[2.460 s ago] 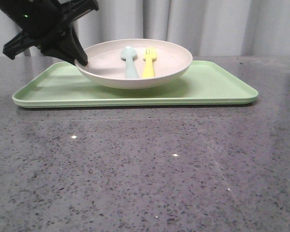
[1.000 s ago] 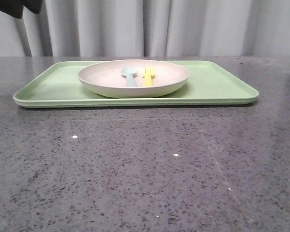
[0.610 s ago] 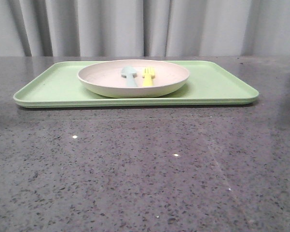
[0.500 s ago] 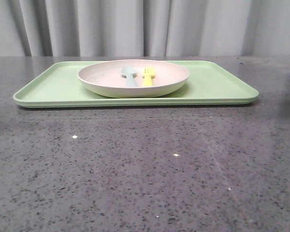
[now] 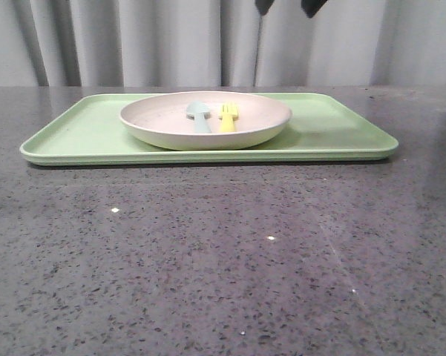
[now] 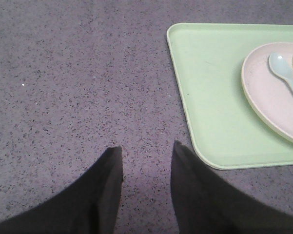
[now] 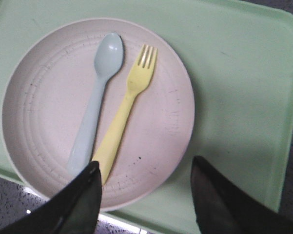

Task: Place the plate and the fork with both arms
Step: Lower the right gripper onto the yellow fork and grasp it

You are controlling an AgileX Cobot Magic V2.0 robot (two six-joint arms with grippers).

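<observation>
Half a second ago the front view showed no gripper at all; now the black fingertips of the right gripper (image 5: pixel 286 6) poke into the top edge, high above the tray (image 5: pixel 334 126), with a shadow falling across the tray's right part. Everything else sits as it did: the plate (image 5: pixel 171 130) rests flat on the tray, near its middle, and has not shifted. Counted, there is one tray, one plate, one fork (image 5: pixel 228 119) and one spoon (image 5: pixel 199 116). The fork and spoon lie side by side inside the plate, handles toward the robot, the spoon on the left and the fork on the right, close together. In the right wrist view the right gripper (image 7: pixel 145 171) hangs over the plate's near rim with its fingers spread wide apart and nothing between them. The left gripper (image 6: pixel 146 156) hovers over bare table (image 6: pixel 78 87) just off the tray's corner, its fingers parted by a gap and holding nothing.
</observation>
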